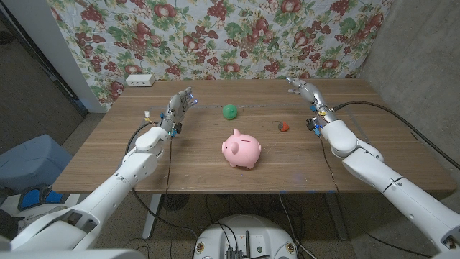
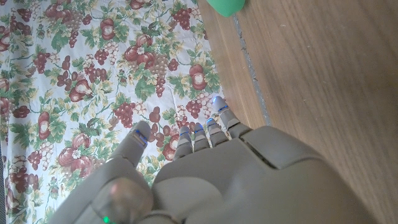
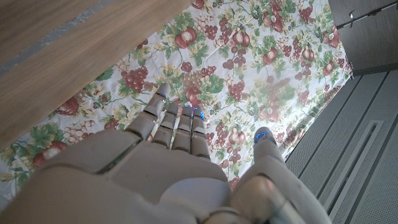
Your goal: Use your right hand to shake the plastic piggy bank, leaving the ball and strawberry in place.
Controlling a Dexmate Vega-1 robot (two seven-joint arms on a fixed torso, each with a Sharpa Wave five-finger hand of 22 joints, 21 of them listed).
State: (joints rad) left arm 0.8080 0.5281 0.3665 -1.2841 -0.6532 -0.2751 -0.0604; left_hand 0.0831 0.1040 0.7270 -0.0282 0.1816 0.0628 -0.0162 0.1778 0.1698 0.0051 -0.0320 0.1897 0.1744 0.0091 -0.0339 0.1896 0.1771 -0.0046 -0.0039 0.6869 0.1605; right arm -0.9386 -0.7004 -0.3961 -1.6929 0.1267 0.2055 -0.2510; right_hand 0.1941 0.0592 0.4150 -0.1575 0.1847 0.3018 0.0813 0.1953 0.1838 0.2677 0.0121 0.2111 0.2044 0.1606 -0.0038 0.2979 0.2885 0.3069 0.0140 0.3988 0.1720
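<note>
A pink plastic piggy bank (image 1: pixel 241 150) stands on the wooden table (image 1: pixel 108 151) near its middle. Behind it lies a green ball (image 1: pixel 229 111), whose edge also shows in the left wrist view as the ball (image 2: pixel 227 6). A small red strawberry (image 1: pixel 284 126) lies to the piggy bank's right. My right hand (image 1: pixel 305 91) hovers at the table's far right, open, fingers apart, holding nothing; the right hand (image 3: pixel 168 168) points toward the curtain. My left hand (image 1: pixel 180 106) is raised at the far left, open and empty, seen from behind as the left hand (image 2: pixel 205 180).
A floral curtain (image 1: pixel 237 36) hangs behind the table. A white box (image 1: pixel 140 80) sits at the table's far left corner. A grey wall (image 1: pixel 424 65) stands to the right.
</note>
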